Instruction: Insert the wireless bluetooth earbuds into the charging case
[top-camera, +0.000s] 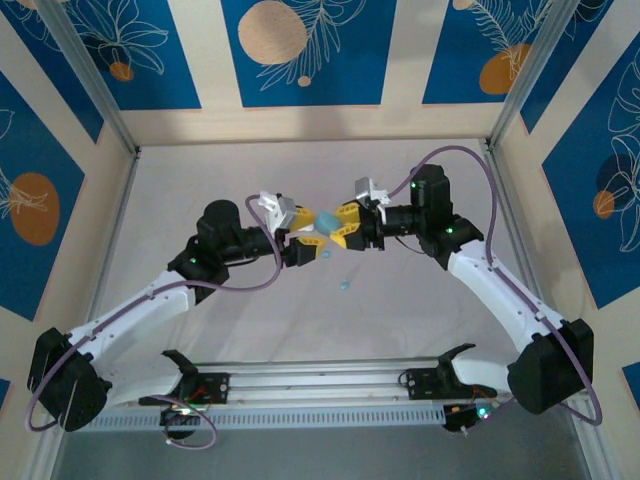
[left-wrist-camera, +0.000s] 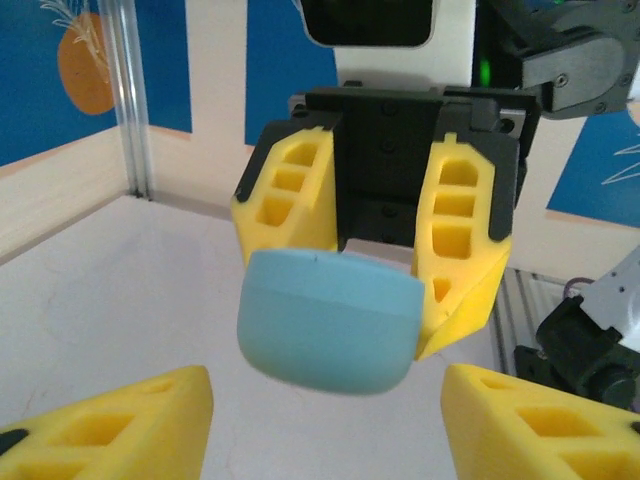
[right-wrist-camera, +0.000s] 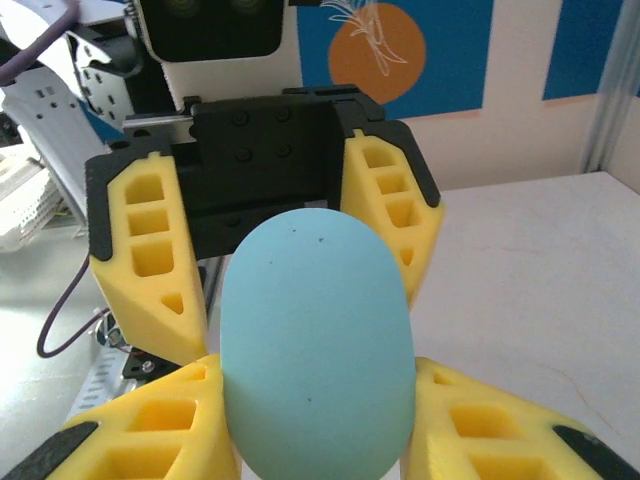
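The charging case (right-wrist-camera: 315, 340) is a smooth, rounded light blue shell of hard plastic. I judge it light and stiff but slippery, so it can twist or slide out of foam pads. The best hold is across its 2 flat broad sides, not on the rounded ends. It hangs in the air over the middle of the bench (top-camera: 200, 180), and its lid looks shut.

The right pincer (left-wrist-camera: 365, 285) is clamped on the case - its 2 yellow fingers press on opposite sides.

The left pincer (left-wrist-camera: 326, 400) faces it with the fingers apart, about half way. They stand on both sides of the free end of the case and hold nothing.

2 tiny light blue pieces, probably earbuds, lie on the bench, a little toward the near edge - very light, easy to flick away.
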